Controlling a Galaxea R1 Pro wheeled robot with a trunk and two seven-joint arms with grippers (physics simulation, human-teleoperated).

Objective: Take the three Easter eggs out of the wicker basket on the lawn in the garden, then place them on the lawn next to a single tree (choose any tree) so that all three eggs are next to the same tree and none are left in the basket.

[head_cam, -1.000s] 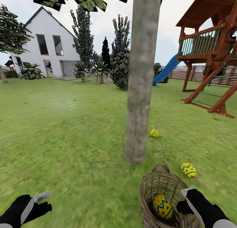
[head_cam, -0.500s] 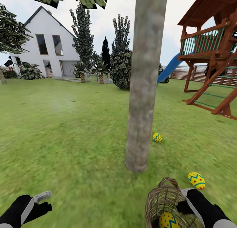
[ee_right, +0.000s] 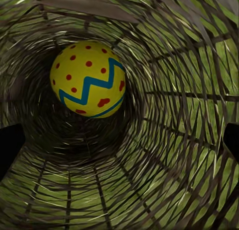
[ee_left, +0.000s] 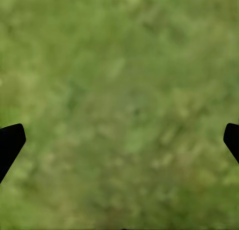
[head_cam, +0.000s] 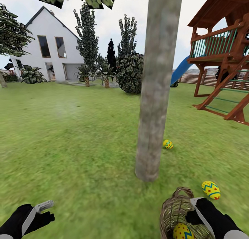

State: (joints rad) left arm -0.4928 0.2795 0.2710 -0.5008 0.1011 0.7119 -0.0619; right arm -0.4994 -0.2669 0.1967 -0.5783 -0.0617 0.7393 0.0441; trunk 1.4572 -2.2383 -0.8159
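Note:
The tree (head_cam: 152, 94) rises from the lawn (head_cam: 69, 145) just ahead of me, its grey-brown trunk filling the middle of the head view. One Easter egg (head_cam: 168, 144) lies just right of the trunk's foot, and another Easter egg (head_cam: 211, 190) lies nearer me on the right. The wicker basket (head_cam: 174, 209) stands upright at the bottom right with an egg (head_cam: 182, 231) inside. My right gripper (head_cam: 193, 211) is open at the basket's mouth; its wrist view looks down the basket (ee_right: 189, 90) at that egg (ee_right: 88, 79), untouched. My left gripper (head_cam: 48, 211) hangs open over bare grass.
A wooden play tower (head_cam: 224, 52) with a blue slide (head_cam: 180, 71) stands at the right. A white house (head_cam: 52, 49), dark cypresses (head_cam: 86, 38) and a round bush (head_cam: 130, 73) line the far edge. Open grass stretches to the left of the trunk.
The whole picture has shifted: trunk, basket and lawn eggs slid right and down, so the camera moved. The basket's egg sits lower in view. Both arms keep their place in the picture.

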